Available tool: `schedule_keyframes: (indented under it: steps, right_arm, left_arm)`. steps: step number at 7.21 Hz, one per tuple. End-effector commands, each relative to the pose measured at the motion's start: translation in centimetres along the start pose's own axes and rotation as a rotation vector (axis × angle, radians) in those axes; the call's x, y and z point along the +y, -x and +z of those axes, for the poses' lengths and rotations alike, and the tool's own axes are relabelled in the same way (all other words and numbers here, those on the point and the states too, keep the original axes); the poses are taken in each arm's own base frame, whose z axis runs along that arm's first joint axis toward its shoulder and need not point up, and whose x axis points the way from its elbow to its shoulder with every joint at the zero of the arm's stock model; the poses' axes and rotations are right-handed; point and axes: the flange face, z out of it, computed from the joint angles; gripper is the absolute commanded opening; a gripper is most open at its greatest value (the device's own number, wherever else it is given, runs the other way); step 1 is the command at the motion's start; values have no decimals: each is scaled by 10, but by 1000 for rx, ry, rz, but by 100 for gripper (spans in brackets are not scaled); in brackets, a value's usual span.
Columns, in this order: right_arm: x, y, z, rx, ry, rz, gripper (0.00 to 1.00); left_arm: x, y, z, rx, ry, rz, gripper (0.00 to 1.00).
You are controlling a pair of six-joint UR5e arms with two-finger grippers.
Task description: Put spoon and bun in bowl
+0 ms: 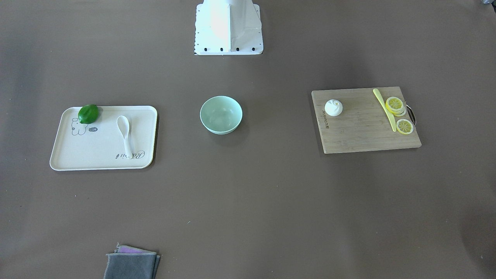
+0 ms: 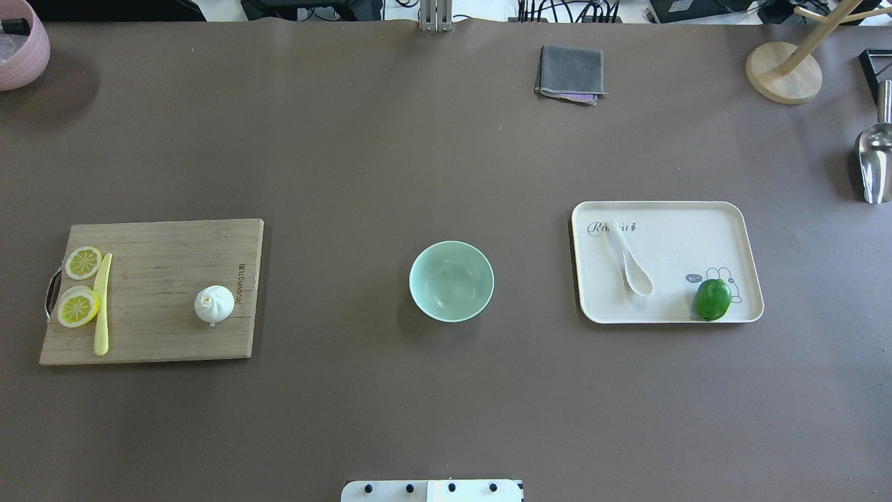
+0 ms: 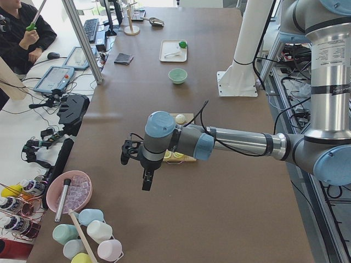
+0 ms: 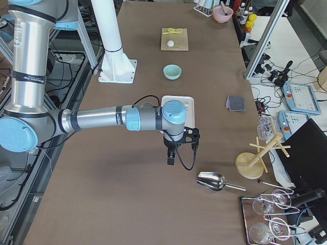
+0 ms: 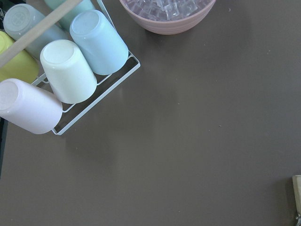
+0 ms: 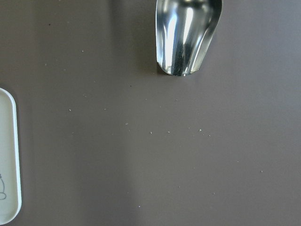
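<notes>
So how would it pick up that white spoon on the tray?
Probably by the handle, coming straight down from above and closing across its narrow width. The spoon lies flat on the tray, and the handle is slimmer than the deep scoop, with bare tray on both sides.

Robotics lab. Long brown-covered table (image 2: 348, 153) flanked by aluminium frame posts (image 3: 82, 41); white arm pedestal (image 1: 228, 38) bolted on at one edge. Side benches crowded with teach pendants (image 4: 300, 97), keyboard (image 3: 90, 28), tangled cables (image 2: 557, 10) — operator (image 3: 19, 27) seated alongside, industrial arms reaching over tabletop.
</notes>
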Motion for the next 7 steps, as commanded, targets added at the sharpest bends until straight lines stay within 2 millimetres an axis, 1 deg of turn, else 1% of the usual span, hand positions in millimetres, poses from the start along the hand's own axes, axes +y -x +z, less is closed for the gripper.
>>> schedule_keyframes:
  steps: [1, 4, 5, 7]
  right_arm:
    - [0, 2, 3, -3, 7, -4, 100]
    - [0, 4, 4, -9, 10, -5, 100]
    - [1, 3, 5, -11, 12, -4, 100]
    - [3, 1, 6, -9, 15, -1, 100]
  left_arm:
    - [-4, -3, -2, -1, -8, 8, 98]
    - [-3, -1, 2, 5, 3, -3, 98]
    - [2, 0, 3, 6, 7, 0, 98]
    - [-1, -1, 3, 1, 5, -1, 98]
